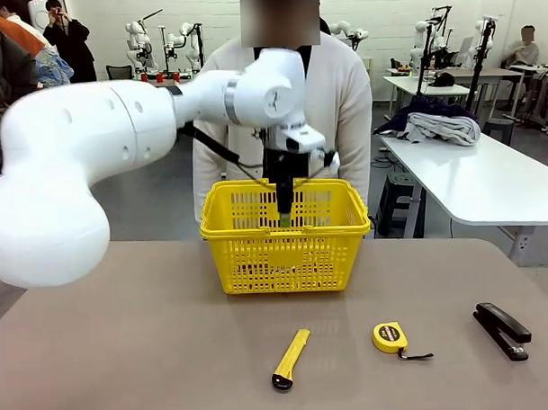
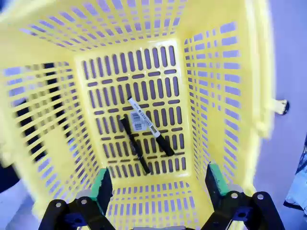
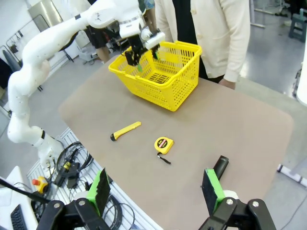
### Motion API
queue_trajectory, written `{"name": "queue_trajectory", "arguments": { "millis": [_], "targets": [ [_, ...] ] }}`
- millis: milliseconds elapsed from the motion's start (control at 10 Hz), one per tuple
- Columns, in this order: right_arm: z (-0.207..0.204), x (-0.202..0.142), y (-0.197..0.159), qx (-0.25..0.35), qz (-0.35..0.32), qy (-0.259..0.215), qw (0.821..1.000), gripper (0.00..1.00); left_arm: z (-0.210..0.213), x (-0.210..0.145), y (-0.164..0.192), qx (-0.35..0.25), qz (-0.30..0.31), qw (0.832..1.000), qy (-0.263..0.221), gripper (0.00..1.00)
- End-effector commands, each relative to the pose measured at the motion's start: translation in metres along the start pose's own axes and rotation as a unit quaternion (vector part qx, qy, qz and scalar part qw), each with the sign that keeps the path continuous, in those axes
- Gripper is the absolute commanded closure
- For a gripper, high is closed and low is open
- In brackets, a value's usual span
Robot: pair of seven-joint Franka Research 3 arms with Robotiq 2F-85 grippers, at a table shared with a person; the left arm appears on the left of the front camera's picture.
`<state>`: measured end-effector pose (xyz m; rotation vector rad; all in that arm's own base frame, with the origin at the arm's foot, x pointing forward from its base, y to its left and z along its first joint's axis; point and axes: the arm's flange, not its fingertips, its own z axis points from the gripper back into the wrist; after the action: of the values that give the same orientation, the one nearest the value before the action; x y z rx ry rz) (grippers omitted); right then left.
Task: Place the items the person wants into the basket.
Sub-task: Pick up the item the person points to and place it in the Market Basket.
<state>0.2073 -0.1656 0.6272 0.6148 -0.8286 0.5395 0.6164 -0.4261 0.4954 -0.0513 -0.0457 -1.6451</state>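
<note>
Front view: left arm [image 1: 91, 130] hangs over the yellow basket, tape measure waits on the counter

A white robot arm reaches in from the left and points straight down into the basket [image 1: 258, 259], a yellow latticed shopping basket at the far middle of the brown counter [image 1: 126, 354]. The person [image 1: 342, 104], in a white cardigan, stands just behind it.

In the left wrist view, the left fingers [image 2: 102, 189] stand wide apart with nothing between them. Below them, on the basket floor, lie a white and black marker [image 2: 148, 125] and a black marker [image 2: 135, 146], close together and both flat.

The small round yellow tape measure [image 1: 389, 337] lies flat on the near side of the counter, well apart from the basket. It sits between a long yellow utility knife [image 1: 291, 357] and a black stapler [image 1: 503, 330], touching neither. A short dark strap trails from its case.

In the right wrist view, the right fingers [image 3: 100, 189] are also spread wide and empty, high above the counter.

The tape measure looks like a hard, smooth plastic case, probably rigid and rather dense for its size, not fragile. Its rounded edge could slip out of a shallow pinch. The likely best hold is from above, straight across the middle of the case, with the green pads on opposite sides of its rim. The loose strap is best left out of the pinch.
</note>
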Motion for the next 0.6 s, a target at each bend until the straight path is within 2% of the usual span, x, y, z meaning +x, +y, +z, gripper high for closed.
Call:
{"name": "queue_trajectory", "arguments": {
  "millis": [0, 200, 300, 500],
  "targets": [
    [-0.001, 0.000, 0.001, 0.010, 0.005, -0.008, 1.000, 0.00, 0.075, -0.046, -0.056, 0.038, -0.054, 0.997, -0.041, 0.00],
    [-0.001, 0.000, 0.001, 0.010, 0.005, -0.008, 1.000, 0.00, 0.101, -0.106, -0.108, 0.031, -0.070, 0.996, -0.055, 0.00],
    [-0.001, 0.000, 0.001, 0.010, 0.005, -0.008, 1.000, 0.00, 0.099, -0.125, -0.128, 0.024, -0.056, 0.997, -0.053, 0.00],
    [-0.001, 0.000, 0.001, 0.010, 0.005, -0.008, 1.000, 0.00, 0.107, -0.164, -0.171, 0.066, -0.008, 0.995, -0.070, 0.00]
  ]
}}
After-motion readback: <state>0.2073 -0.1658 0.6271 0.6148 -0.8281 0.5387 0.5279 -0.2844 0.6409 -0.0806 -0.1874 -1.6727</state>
